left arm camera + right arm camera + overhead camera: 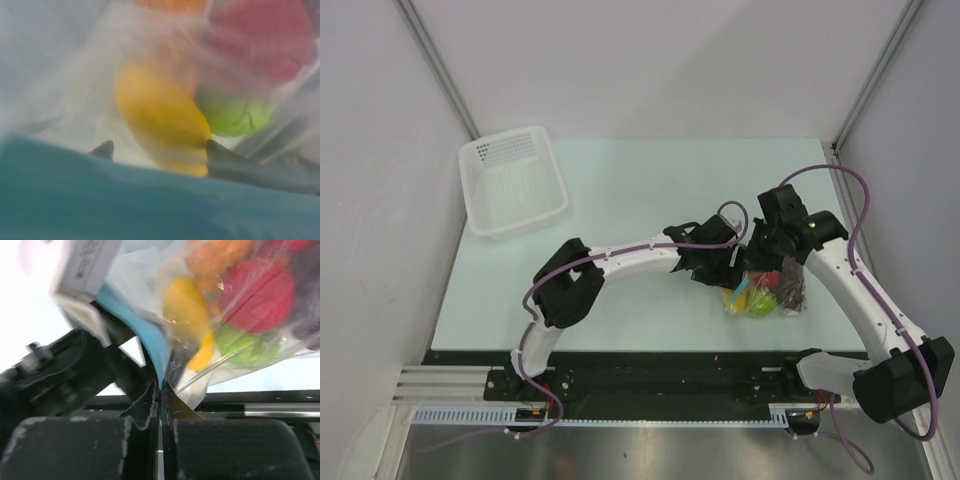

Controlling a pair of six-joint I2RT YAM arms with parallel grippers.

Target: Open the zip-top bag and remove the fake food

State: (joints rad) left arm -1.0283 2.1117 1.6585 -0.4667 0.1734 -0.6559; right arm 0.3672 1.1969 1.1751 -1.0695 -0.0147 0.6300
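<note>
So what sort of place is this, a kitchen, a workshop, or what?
Probably a robot test cell, not a kitchen: a left arm and right arm bolted at the edge of a pale table, plain white panel walls closing it in, and only toy food in a zip-top bag.

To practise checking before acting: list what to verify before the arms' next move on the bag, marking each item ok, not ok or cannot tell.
1. Right gripper shut on zip strip of bag: ok.
2. Left gripper gripping the bag: not ok, fingers apart.
3. Bag mouth open: cannot tell.
4. Food inside the bag, none spilled: ok.
5. Basket clear of both arms: ok.
</note>
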